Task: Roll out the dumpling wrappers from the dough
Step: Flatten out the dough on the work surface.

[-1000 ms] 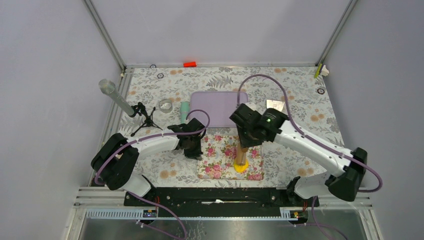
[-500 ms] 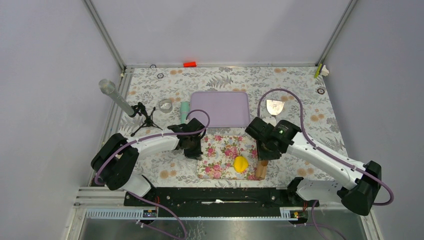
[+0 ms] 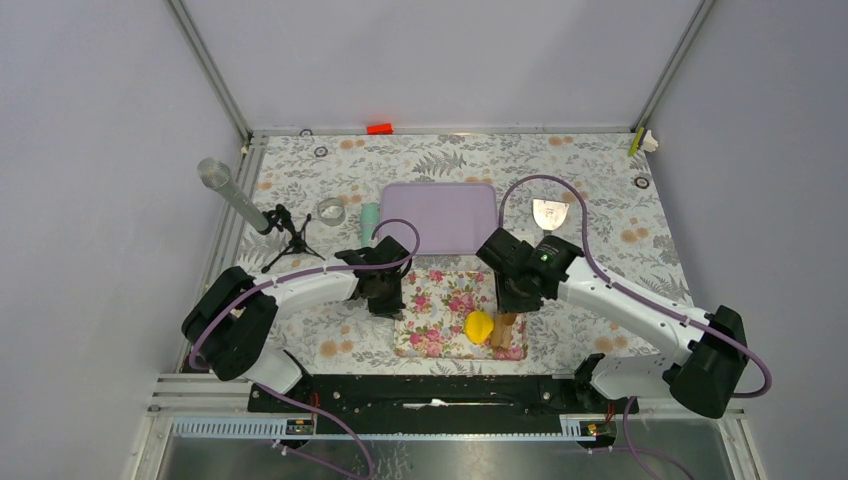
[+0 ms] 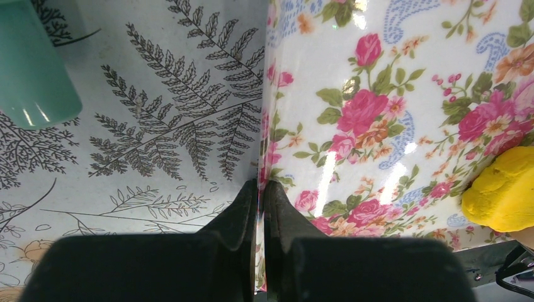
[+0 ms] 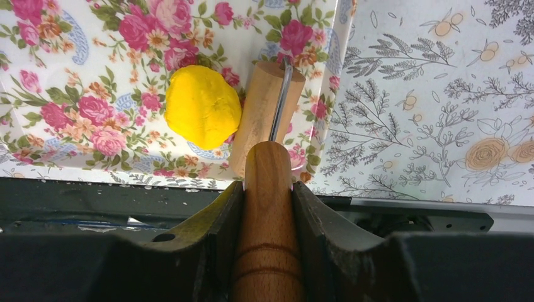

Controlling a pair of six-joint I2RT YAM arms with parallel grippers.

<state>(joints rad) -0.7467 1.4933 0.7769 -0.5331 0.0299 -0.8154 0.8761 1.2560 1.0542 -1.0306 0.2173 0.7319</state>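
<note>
Clamping wooden rolling pin (image 5: 263, 116) by its handle, right gripper (image 5: 267, 189) rests the roller against bright yellow dough lump (image 5: 203, 107) near floral plastic mat's (image 5: 75, 63) near-right corner; left gripper (image 4: 261, 189) fingers pressed together at mat's left edge.

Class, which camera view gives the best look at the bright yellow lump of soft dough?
The right wrist view: the bright yellow lump of soft dough lies whole, large and unobstructed. The top external view shows it only as a tiny blob; the left wrist view cuts it off at the right edge.
</note>
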